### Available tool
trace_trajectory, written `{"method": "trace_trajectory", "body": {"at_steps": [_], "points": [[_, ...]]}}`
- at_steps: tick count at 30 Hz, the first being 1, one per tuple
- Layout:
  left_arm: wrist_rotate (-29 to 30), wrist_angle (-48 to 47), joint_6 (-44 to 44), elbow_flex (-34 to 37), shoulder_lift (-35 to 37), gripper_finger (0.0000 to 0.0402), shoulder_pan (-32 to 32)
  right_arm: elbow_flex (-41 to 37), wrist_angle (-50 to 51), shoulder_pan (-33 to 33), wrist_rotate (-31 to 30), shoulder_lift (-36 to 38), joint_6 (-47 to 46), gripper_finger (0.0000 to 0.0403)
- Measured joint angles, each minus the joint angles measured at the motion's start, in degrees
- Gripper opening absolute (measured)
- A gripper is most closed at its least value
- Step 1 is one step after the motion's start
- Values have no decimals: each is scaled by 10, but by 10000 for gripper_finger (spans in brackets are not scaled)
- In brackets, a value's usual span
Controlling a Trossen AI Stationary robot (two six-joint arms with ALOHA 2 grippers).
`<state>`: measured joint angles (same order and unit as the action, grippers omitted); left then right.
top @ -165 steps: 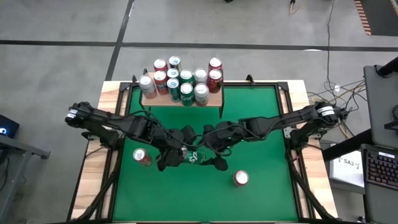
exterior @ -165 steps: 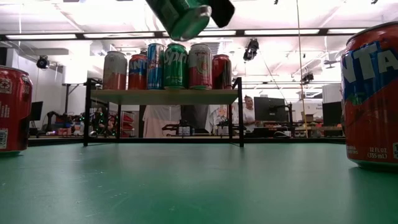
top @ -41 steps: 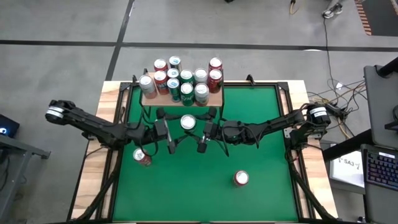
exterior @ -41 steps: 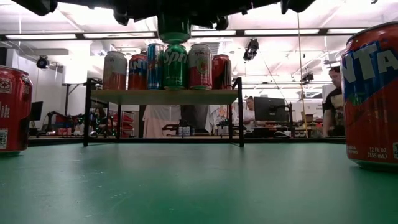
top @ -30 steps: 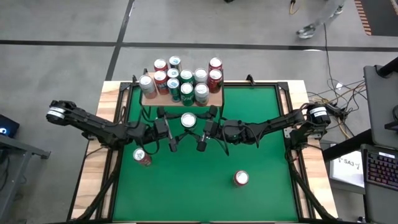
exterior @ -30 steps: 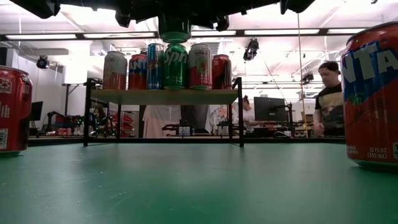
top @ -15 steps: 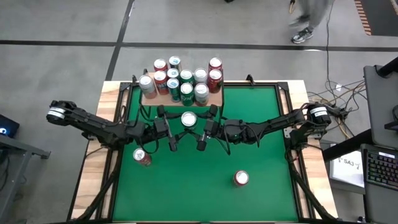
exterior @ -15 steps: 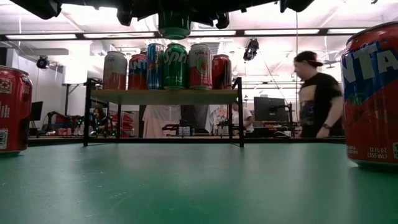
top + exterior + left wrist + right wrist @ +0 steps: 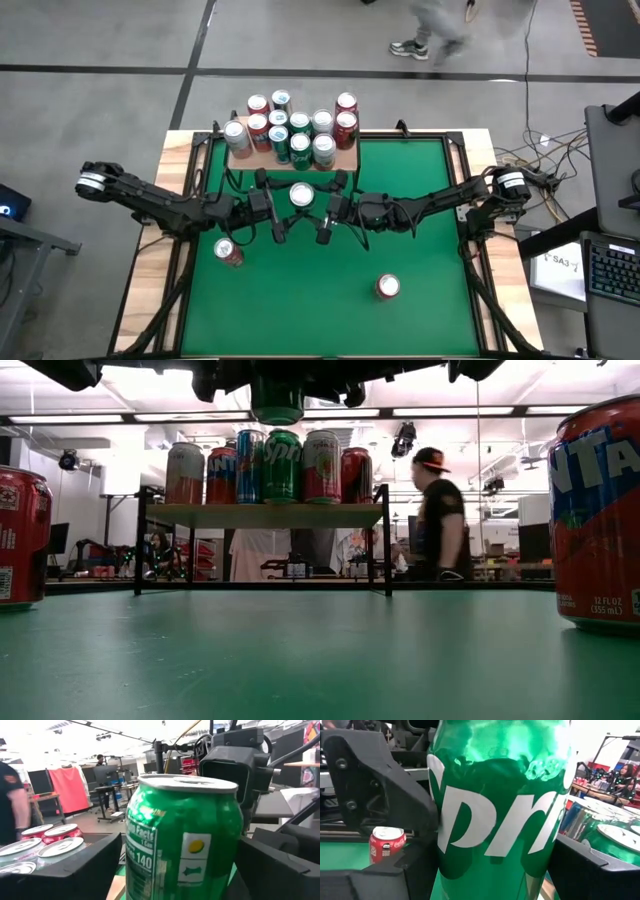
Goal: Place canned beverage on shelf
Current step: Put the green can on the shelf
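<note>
Holding: the right gripper has the green can between its fingers; in the right wrist view they press against the can's sides.
Left gripper: faces the right one from the opposite side. Its fingers also flank the can, but I cannot tell whether they touch it or stand just clear.
Green can: upright and aloft, with its silver top up. It hangs over the green table, just in front of the shelf and near the middle of its front edge. In the low view its base sits higher than the tops of the shelved cans.
Shelf: a light-wood board on thin black legs at the table's far edge. It carries a crowded group of upright cans in red, green, blue and silver. The right end of the board is occupied.
Loose cans: a red can stands on the table on the left arm's side. An orange-and-red can stands nearer the front on the right arm's side. Both are well apart from the grippers.
Room: a person in a dark shirt and cap stands beyond the table.
</note>
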<state>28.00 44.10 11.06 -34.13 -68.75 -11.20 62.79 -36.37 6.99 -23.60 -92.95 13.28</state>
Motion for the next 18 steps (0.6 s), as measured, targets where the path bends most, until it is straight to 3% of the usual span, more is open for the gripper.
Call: {"method": "trace_trajectory", "body": {"at_steps": [6,11,18], "points": [[3,-3,6,0,1,277,0,-1,1,0,-3,0,-5,295],[3,-4,8,0,1,277,0,-1,1,0,-2,0,-7,324],[6,-13,6,0,2,277,-7,-2,5,0,-2,0,-26,322]]}}
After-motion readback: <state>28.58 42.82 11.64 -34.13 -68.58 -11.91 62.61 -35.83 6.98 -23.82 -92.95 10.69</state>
